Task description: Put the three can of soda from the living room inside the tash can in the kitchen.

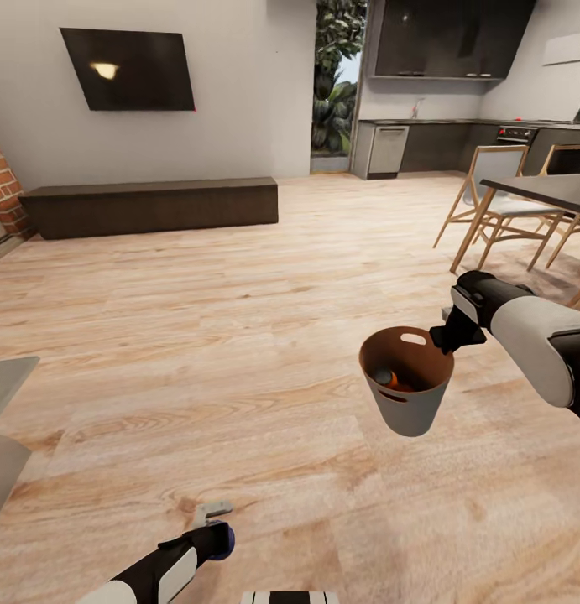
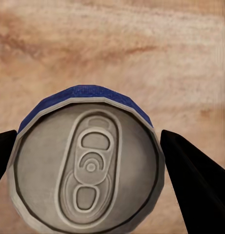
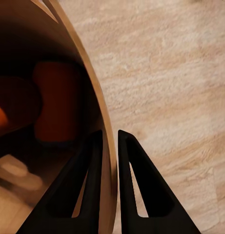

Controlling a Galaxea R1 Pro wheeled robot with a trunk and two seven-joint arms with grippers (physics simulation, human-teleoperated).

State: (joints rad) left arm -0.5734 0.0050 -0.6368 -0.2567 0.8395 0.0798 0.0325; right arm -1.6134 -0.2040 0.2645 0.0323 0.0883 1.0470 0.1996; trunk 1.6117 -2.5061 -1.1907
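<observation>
A pale wood-plank floor (image 1: pixel 239 335) runs from the robot to a long low dark wood bench (image 1: pixel 151 205) against a grey wall, with a black wall television (image 1: pixel 130 67) above that bench and a red-brick fireplace edge (image 1: pixel 2 189) at the bench's near end. Beyond the bench's other end lies the kitchen (image 1: pixel 457 101), with glossy black upper cabinets and dark lower ones. Pale wooden chairs (image 1: pixel 491 201) and a dark table (image 1: pixel 550 189) stand between the kitchen and the robot.

The right gripper (image 3: pixel 108 161) pinches the thin rim of the pale grey round bin (image 1: pixel 407 382), one finger inside the wall and one outside, holding it clear of the floor. An oval handle cutout shows near its rim. Inside lies an orange can (image 1: pixel 387 379), with perhaps a second orange shape beside it in the dim right wrist view.

The left gripper (image 2: pixel 110 161) holds a cylindrical can with a blue side and silver-grey pull-tab top (image 2: pixel 88 163), jaws closed against its sides.
</observation>
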